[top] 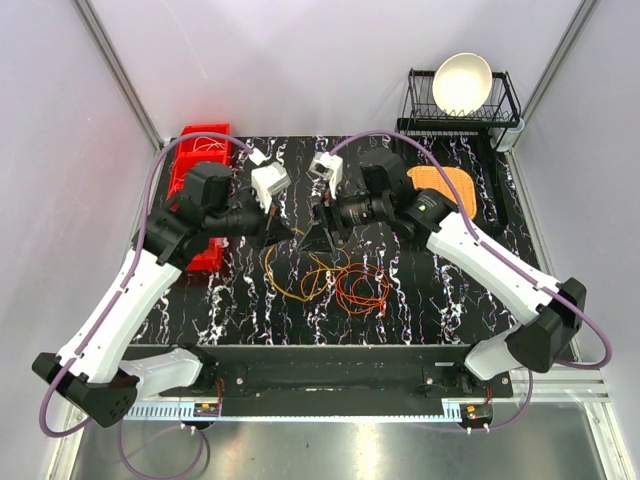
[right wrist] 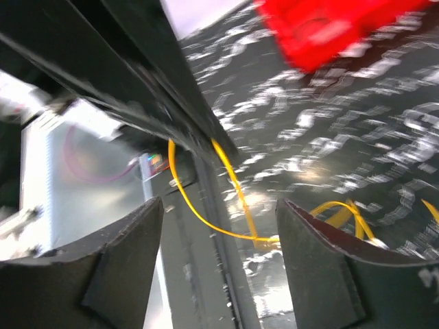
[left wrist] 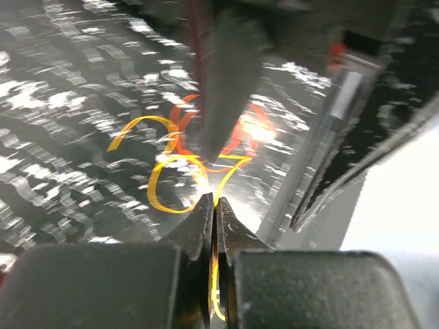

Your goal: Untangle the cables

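left gripper (top: 288, 232): clamped right down, fingers (left wrist: 199, 226) pinching a yellow cable (left wrist: 214, 288) that runs out between the tips. It sits to the right of the red bin (top: 185, 160), near it.
right gripper (top: 322, 237): jaws spread wide with nothing in them. In its own wrist view (right wrist: 219, 201) the yellow cable (right wrist: 206, 225) just passes through the gap without touching either finger. It's a bit further right of the red bin than the left gripper, and the two are pretty much nose to nose.
cables (top: 345, 283): a loose bunch of orange and yellow loops lying on the marbled table (top: 440, 290), right of the red bin and closer to the arm bases than it is. The orange coil is the part furthest from the bin, the yellow loops are nearer to it.
left wrist view: orange loops (left wrist: 240, 130) show past the closed tips, with a blurry dark finger of the other gripper hanging in front of them.
red bin again: shows up in the top corner of the right wrist view (right wrist: 329, 27), blurred.
orange mat (top: 441, 186): well apart from the red bin, off to its right.
dish rack (top: 500, 100): far right of the red bin, at the back edge, with a white bowl (top: 462, 82) standing on edge in it.
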Robot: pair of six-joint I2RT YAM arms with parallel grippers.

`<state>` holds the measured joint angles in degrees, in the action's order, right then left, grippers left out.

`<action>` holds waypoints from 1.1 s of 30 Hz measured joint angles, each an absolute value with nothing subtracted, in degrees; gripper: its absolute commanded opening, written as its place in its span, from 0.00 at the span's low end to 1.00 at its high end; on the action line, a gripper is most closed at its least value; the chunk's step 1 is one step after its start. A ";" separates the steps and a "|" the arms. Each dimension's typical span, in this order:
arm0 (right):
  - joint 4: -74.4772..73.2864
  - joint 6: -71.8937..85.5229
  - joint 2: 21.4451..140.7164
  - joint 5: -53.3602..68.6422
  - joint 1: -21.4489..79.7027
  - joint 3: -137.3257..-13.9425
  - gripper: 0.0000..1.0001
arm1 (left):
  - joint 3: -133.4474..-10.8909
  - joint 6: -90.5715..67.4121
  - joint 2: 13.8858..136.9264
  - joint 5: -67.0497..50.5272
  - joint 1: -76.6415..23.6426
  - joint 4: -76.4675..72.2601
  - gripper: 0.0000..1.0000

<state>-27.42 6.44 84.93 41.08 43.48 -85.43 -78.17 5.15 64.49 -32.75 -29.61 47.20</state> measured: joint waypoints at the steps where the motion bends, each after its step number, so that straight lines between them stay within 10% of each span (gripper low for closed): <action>1: -26.92 6.98 84.31 38.28 43.51 -84.82 0.74 | -78.19 4.60 64.49 -30.74 -29.58 46.63 0.00; 15: -20.27 15.97 74.19 3.60 43.48 -66.81 0.82 | -94.74 -1.21 66.85 0.75 -24.75 40.71 0.00; 33: -8.29 23.46 75.72 -0.95 43.46 -46.09 0.79 | -120.53 -3.40 80.93 8.16 -7.94 37.45 0.00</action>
